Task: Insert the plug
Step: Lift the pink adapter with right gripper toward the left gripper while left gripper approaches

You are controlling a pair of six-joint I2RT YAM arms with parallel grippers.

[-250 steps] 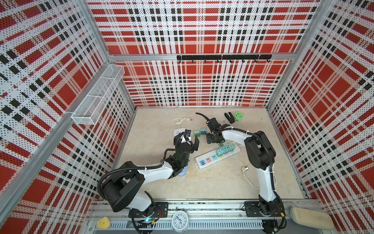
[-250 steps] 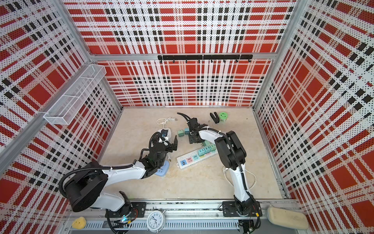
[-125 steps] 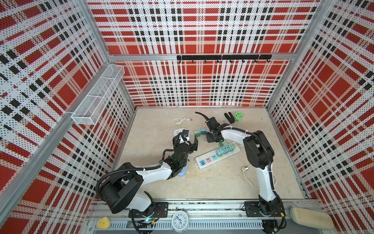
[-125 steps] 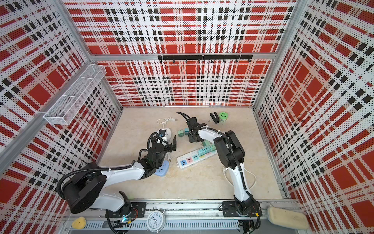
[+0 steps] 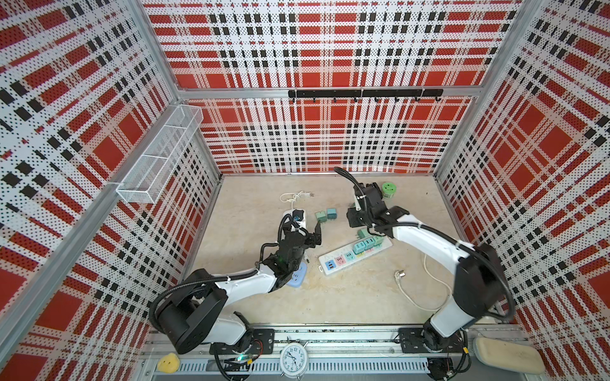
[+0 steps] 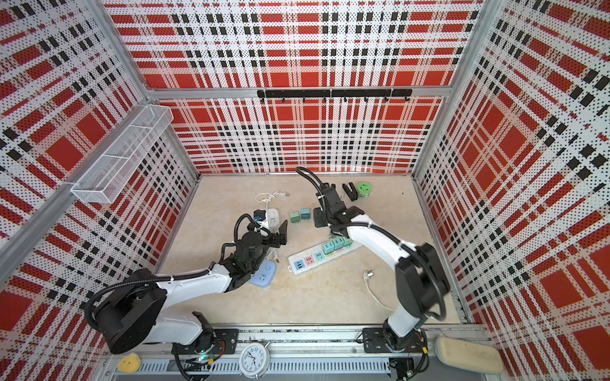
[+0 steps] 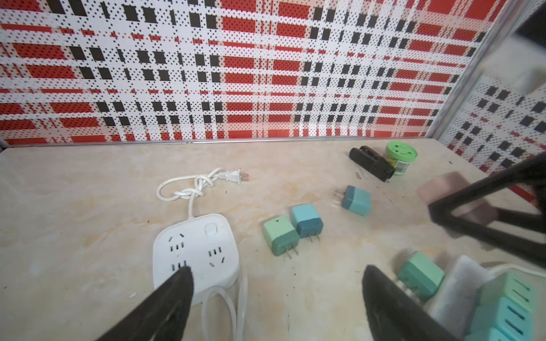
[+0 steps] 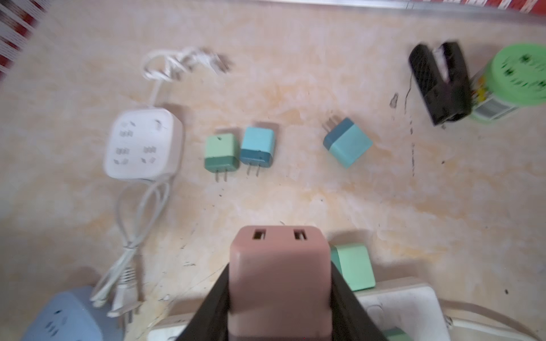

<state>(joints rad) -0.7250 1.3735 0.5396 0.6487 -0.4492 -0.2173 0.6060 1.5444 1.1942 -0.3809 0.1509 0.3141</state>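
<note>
The right tool (image 8: 280, 270) is pinching the dusty-pink plastic plug block (image 8: 277, 251) by its flat sides; it is probably light, rigid and slick. The left tool (image 7: 277, 270) is standing spread.

The worktop (image 5: 346, 303) looks like beige marbled stone or laminate, smooth with a low sheen and scuffed with dark specks. The walls (image 5: 330, 49) are perforated sheet with a matt red, black and white plaid print, held in brushed metal bars (image 5: 231, 93). At the upper left of the frame, a basket (image 5: 158, 158) is white-coated wire mesh. The pink plug (image 8: 279, 295) is smooth matt plastic. The fingers (image 8: 211, 307) of the right hand (image 8: 279, 271) are matt black plastic. The square socket block (image 7: 196, 251) and power strip (image 5: 350, 256) are smooth white plastic, slightly glossy. The small adapters (image 7: 280, 236) are matt two-tone plastic with bare metal prongs.
</note>
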